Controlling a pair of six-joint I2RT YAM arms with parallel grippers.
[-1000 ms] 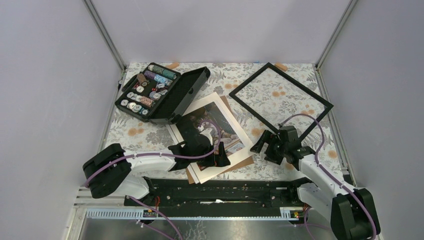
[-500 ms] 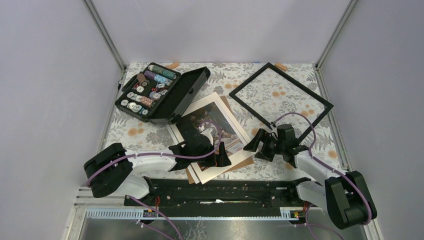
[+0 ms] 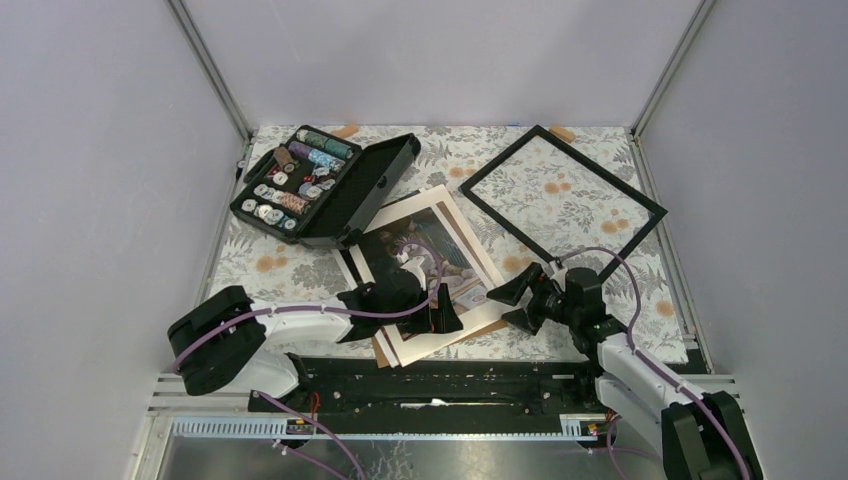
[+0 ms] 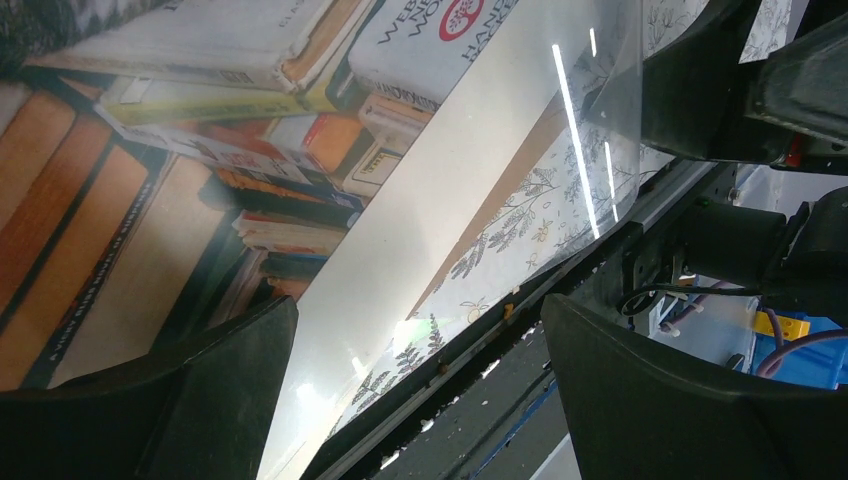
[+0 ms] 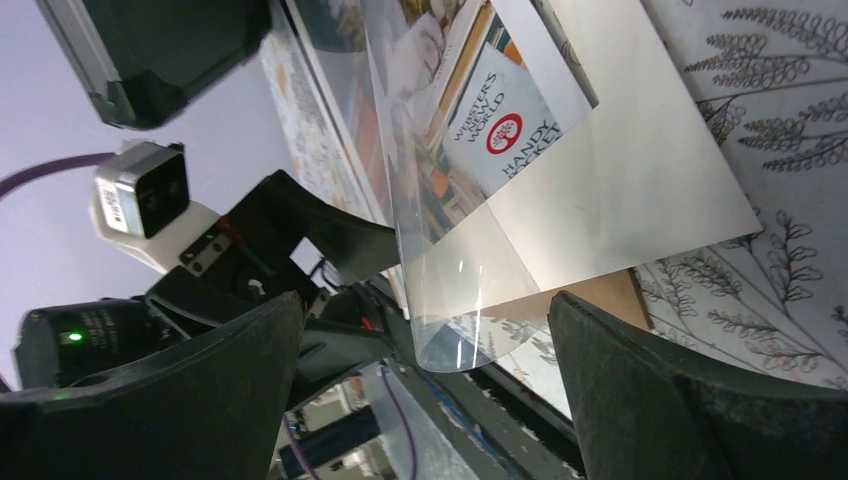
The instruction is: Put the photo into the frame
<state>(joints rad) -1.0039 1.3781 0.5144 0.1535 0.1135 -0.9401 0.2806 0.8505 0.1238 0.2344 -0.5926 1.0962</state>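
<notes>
Left tool [image 3: 441, 309], jaws fully spread and holding nothing, poised over the near edge of the photo [image 3: 462, 252]; whether its fingers [image 4: 180, 400] touch the print cannot be told. Right tool [image 3: 512, 300], likewise wide open and empty, stands just beside the photo's near right corner, facing it. The photo lies flat near the middle of the table [image 3: 270, 262], resting on a brown backing board [image 5: 600, 292] that shows past its edges; the wrist views show a clear sheet [image 5: 470, 262] lying over the print and overhanging its near edge. The frame [image 3: 505, 158], a thin black rectangle, lies apart at the far right of the table, and the floral table covering is visible through its opening, so nothing sits inside it. An open black case of thread spools [image 3: 320, 185] lies at the far left, its near edge touching or overlapping the photo's far corner. Progress, as judged from this arrangement: the task appears to be at an early stage, with the frame empty and the print, board and clear sheet stacked outside it; gripping the photo, carrying it to the frame and seating it all remain. Legible writing: a book cover within the photo reads "WEBSTER'S NEW WORLD" above a red round emblem and "HANDY POCKET"; other titles are too blurred to read.
</notes>
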